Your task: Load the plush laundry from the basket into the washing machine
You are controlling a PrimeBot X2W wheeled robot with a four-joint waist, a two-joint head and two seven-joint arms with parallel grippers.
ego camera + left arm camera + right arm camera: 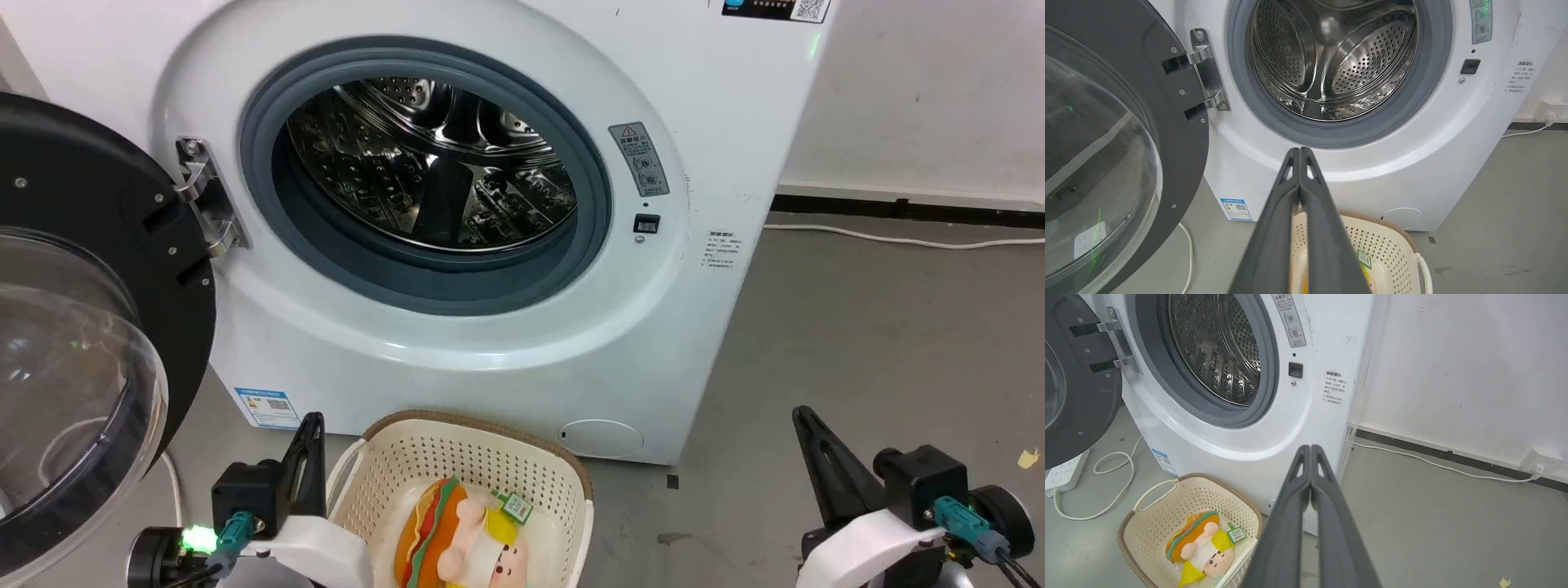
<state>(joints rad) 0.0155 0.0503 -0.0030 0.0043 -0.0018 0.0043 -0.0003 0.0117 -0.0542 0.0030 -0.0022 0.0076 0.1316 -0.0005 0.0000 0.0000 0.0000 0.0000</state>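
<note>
Okay, left gripper (1300,153) is hanging in front of the washing machine (653,343), its two dark fingers pressing flat together, fully closed and gripping nothing. Right gripper (1310,448) is doing the same off to the right: fingers pinched tight, nothing between them, pointing toward the machine's right front corner over the grey floor (857,343).

Plush laundry (1202,549) is lying inside the basket (424,453), not in the machine. The orange hamburger part with green and red stripes is lying toward the robot's left, and the pink-faced yellow doll is leaning against it on the right. The green-white tag (516,507) is sticking out toward the basket's far wall.

The basket is sitting on the floor just in front of the washer's lower front. In the head view it is sitting between the two grippers, just beside the left one and well apart from the right.

The black-framed glass door (90,188) is standing wide open on its hinge at the left. The shiny perforated drum (433,163) is showing through the grey rubber ring (424,286). A white cable (898,239) is running along the foot of the wall at the right. A power strip (1063,473) is lying on the floor beneath the open door.
</note>
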